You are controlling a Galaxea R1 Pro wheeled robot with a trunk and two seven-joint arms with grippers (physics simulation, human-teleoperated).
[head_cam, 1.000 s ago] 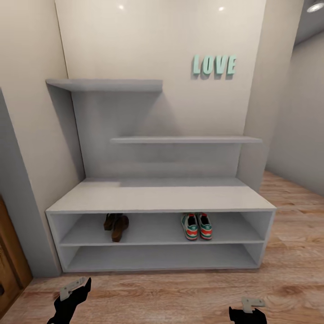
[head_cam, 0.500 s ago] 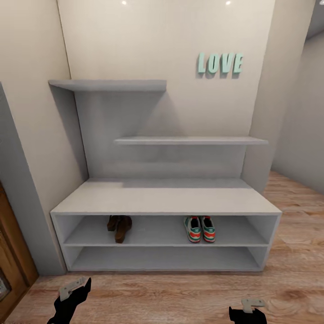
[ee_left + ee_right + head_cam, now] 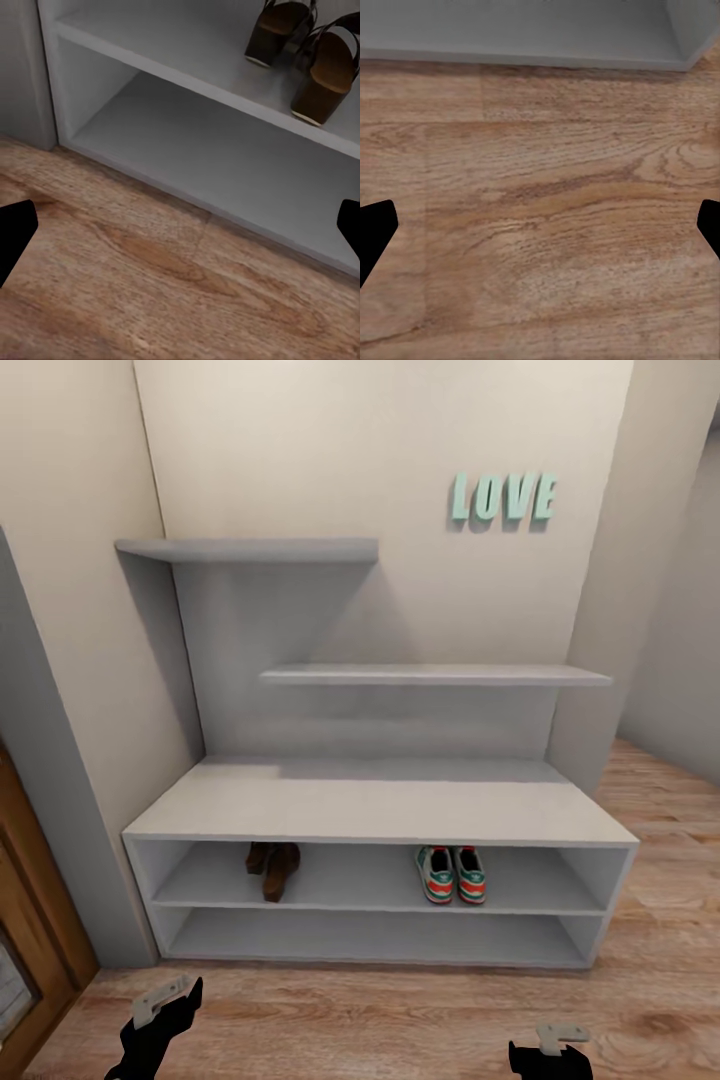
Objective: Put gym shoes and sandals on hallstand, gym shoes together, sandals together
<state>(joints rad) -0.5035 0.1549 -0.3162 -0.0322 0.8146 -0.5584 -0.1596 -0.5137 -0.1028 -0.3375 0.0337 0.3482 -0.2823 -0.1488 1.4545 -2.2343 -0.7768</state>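
The two gym shoes (image 3: 451,873), white with teal and red-orange stripes, stand side by side on the hallstand's (image 3: 380,810) upper open shelf, right of centre. The two brown sandals (image 3: 273,865) stand together on the same shelf toward the left, and they show close up in the left wrist view (image 3: 319,52). My left gripper (image 3: 180,229) is open over the corridor floor (image 3: 400,1020) in front of the rack's lower shelf, with nothing between its fingers. Over bare wood planks my right gripper (image 3: 540,229) is open and holds nothing. In the head view both arms sit low at the bottom edge.
A teal LOVE sign (image 3: 502,498) hangs on the beige wall above the stepped upper shelves (image 3: 430,674). A wooden door frame (image 3: 30,920) stands at the left. The corridor floor runs on to the right of the rack.
The whole head view has shifted: the rack and wall sign sit further right in the picture than before, so the camera has moved. Shoes, sandals and both grippers keep their places.
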